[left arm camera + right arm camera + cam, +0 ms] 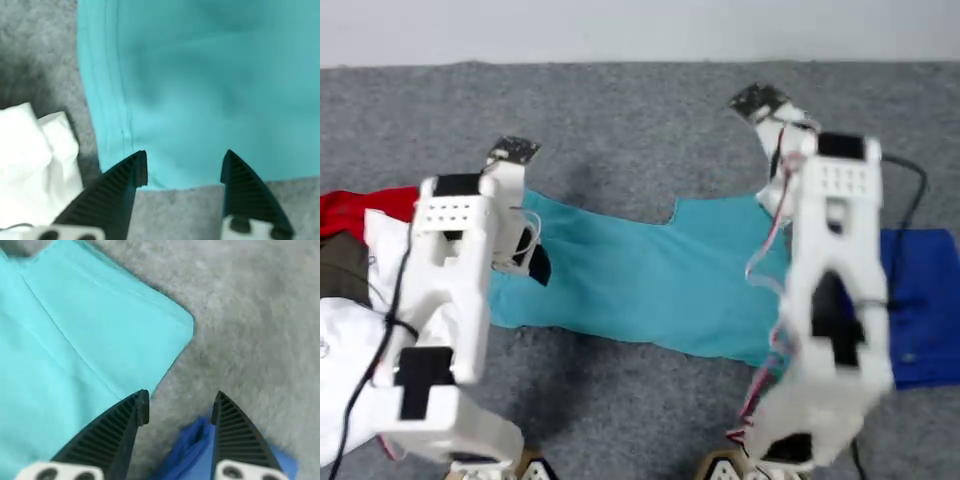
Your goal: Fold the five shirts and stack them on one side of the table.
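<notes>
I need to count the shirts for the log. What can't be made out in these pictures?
- High view: the blue shirt lies partly behind the right arm and runs off the edge; folded or not, unclear.
- High view: the red shirt, brown cloth and white shirt run off the edge; the left arm covers part.
- High view: both arms hide the teal shirt's ends.

The high view looks down over the carpet (640, 110). Both wrist views sit close above the teal shirt (650, 280), which it also shows.
</notes>
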Motion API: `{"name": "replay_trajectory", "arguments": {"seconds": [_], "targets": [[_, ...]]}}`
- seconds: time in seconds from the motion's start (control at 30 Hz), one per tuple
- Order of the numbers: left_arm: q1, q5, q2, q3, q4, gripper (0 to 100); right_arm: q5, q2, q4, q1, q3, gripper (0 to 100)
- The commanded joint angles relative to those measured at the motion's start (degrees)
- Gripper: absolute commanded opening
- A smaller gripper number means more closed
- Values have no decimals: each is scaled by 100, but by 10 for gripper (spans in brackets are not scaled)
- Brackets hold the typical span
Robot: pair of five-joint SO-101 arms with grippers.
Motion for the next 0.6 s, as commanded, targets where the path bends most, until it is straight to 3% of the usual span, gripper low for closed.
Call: {"name": "replay_trajectory", "arguments": {"seconds": [0.0,0.17,0.27,0.57], "targets": [[-97,-281,-352,-215,264,243,1424,1859,1376,66,-2884,208],[-88,-290,-352,-224,343,243,1600,3855,2105,136,-5960,208],[-97,-290,-316,-215,343,243,1873,4796,2123,119,-7042,208],[-97,-290,-316,-207,343,243,2013,5763,2114,48,-7543,208]]}}
